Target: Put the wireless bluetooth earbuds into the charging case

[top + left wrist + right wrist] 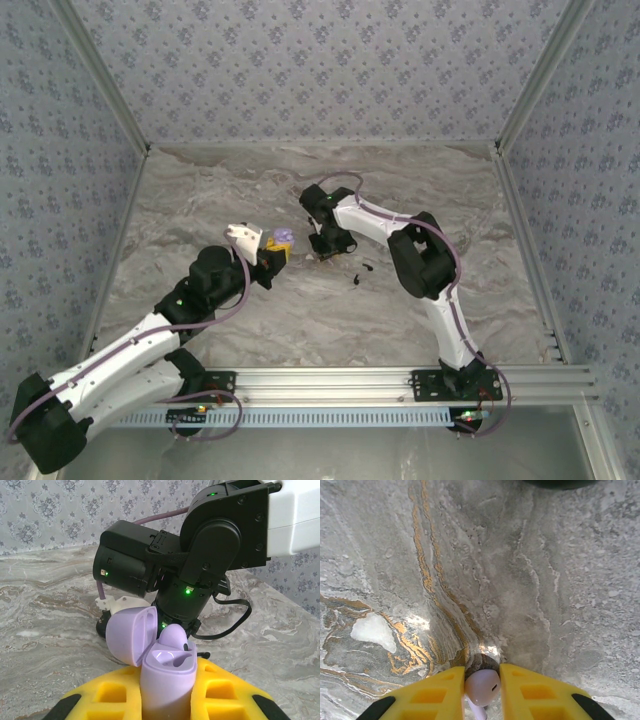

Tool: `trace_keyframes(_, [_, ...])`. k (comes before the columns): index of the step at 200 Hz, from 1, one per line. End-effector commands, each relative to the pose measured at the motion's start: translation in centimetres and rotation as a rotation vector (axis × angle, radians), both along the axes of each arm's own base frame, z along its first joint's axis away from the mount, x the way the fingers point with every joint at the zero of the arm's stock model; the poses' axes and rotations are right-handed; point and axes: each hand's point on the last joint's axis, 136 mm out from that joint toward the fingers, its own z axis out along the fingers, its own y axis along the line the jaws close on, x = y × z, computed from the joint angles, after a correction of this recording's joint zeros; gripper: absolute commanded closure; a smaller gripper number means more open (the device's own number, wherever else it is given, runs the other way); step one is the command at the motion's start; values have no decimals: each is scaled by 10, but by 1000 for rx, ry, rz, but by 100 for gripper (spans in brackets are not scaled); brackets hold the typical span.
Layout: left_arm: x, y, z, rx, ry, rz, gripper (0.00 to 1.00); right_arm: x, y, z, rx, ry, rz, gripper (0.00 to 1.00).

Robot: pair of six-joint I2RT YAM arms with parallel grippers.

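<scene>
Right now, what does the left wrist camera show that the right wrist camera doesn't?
Left wrist view, not right wrist: the open lilac charging case, lid flipped back, clamped in the left end effector, with the right arm behind it. Right wrist view, not left wrist: a lilac earbud pinched in the right end effector. Both: yellow fingers and the marbled table.
</scene>
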Motion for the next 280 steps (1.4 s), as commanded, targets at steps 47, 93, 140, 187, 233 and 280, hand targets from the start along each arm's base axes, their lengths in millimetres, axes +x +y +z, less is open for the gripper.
trace_keyframes(47, [6,-6,0,-29,7,8,83,2,-10,20,271,45,-137,77])
trace_keyframes(93, [18,-9,-15,-39,61,54,83,9,-12,52,483,3,-186,77])
trace_keyframes(140, [32,-17,-30,-138,125,79,83,11,-17,96,648,-67,-202,78])
trace_keyframes(187, [42,-27,-35,-217,164,41,84,6,-13,149,767,-153,-158,78])
trace_keyframes(233, [43,-41,-30,-266,158,-20,84,1,-5,208,902,-232,-102,78])
trace_keyframes(280, [46,-55,-25,-284,160,-74,86,-6,4,248,953,-290,-43,78])
